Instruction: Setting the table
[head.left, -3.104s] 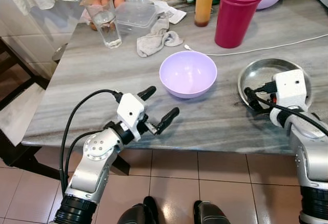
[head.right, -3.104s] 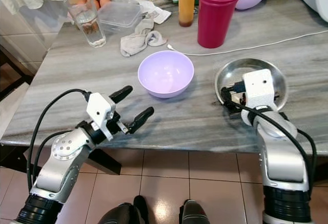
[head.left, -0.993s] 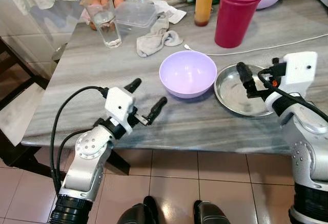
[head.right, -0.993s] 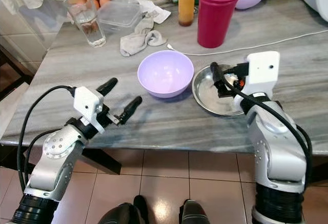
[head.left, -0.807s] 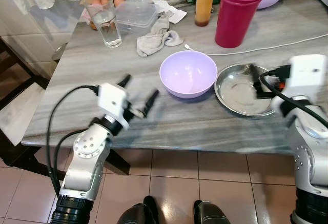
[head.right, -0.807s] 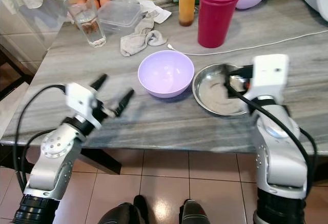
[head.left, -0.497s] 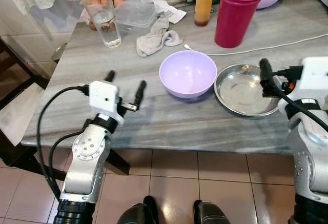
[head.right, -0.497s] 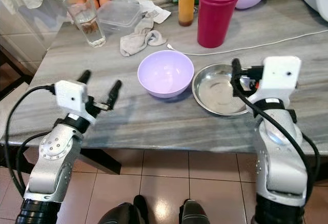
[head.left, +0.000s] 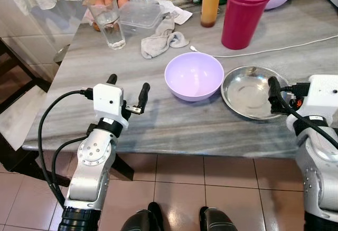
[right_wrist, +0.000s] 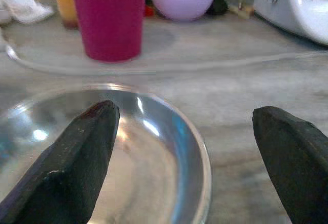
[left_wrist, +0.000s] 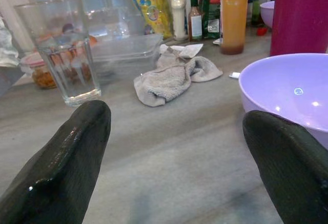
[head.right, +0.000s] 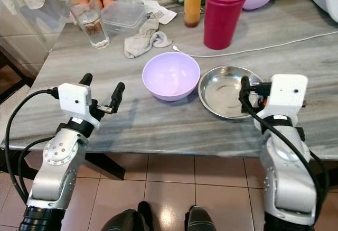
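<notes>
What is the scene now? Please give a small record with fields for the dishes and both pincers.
surface: grey table
lilac bowl: upright, mid-table
steel plate: close beside the bowl on the robot's right
left pincer: open, holding nothing, near the front edge, left of the bowl
right pincer: open, holding nothing, at the plate's right rim
behind: magenta tumbler, glass, grey cloth

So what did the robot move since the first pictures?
The right gripper slid the steel plate to the robot's left, right beside the purple bowl, then let go and pulled back to the plate's near-right rim, fingers open. The left gripper shifted a little to the left and now points straight ahead, open and empty. The bowl, the red cup, the glass and the rag stayed put.
</notes>
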Motion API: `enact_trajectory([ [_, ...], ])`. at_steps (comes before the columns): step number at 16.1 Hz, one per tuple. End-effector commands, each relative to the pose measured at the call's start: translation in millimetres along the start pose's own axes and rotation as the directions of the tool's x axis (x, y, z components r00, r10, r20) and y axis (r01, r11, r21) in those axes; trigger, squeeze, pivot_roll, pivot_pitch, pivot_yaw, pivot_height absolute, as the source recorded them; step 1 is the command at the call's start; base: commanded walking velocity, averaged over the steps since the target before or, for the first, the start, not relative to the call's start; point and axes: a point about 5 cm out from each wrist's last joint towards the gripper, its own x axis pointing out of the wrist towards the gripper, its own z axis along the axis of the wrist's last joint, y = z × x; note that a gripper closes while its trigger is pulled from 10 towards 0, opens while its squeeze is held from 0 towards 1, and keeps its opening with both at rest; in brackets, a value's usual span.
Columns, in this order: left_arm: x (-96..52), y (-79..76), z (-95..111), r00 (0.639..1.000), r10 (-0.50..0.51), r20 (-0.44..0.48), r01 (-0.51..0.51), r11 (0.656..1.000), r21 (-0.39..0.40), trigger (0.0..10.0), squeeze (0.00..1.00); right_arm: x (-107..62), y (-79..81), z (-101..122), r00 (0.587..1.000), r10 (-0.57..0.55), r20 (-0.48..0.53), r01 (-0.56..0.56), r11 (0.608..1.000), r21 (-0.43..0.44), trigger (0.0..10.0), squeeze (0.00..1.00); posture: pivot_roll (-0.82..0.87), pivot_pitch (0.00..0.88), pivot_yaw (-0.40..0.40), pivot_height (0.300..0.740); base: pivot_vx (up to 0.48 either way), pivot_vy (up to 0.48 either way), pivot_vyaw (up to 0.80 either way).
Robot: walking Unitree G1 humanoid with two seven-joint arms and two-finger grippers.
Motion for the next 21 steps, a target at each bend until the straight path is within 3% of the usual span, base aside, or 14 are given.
enact_trajectory([
  [1,-0.9,0.7,-3.4,1.0,0.002,-0.024,-0.002,1.0,0.007,10.0,0.0,1.3,-3.3,-3.4,1.0,-0.005,-0.028,0.005,1.0,-0.004,10.0,0.0,-0.32,0.205,0.105,0.74,0.0,0.0,0.0],
  [4,0.5,-3.9,-2.8,0.999,-0.03,-0.021,0.029,0.999,-0.018,10.0,0.0,14.2,-6.2,-3.0,0.998,0.035,-0.047,-0.037,0.999,-0.04,10.0,0.0,-0.32,0.201,0.105,0.74,0.0,0.0,0.0],
  [9,-7.3,-10.3,-0.8,0.969,-0.245,0.009,0.245,0.967,-0.067,10.0,0.0,34.4,1.7,2.5,0.992,0.121,-0.035,-0.124,0.987,-0.103,10.0,0.0,-0.31,0.201,0.098,0.74,0.0,0.0,0.0],
  [15,-20.1,-14.1,-8.8,0.898,-0.439,-0.036,0.436,0.897,-0.073,10.0,0.0,33.4,15.3,-3.6,0.968,0.233,-0.091,-0.237,0.971,-0.039,10.0,0.0,-0.31,0.221,0.101,0.74,0.0,0.0,0.0],
  [21,-24.6,-15.4,-11.6,0.876,-0.479,-0.05,0.475,0.876,-0.08,10.0,0.0,28.3,24.4,-13.6,0.933,0.323,-0.157,-0.325,0.946,0.015,10.0,0.0,-0.31,0.226,0.098,0.74,0.0,0.0,0.0],
])
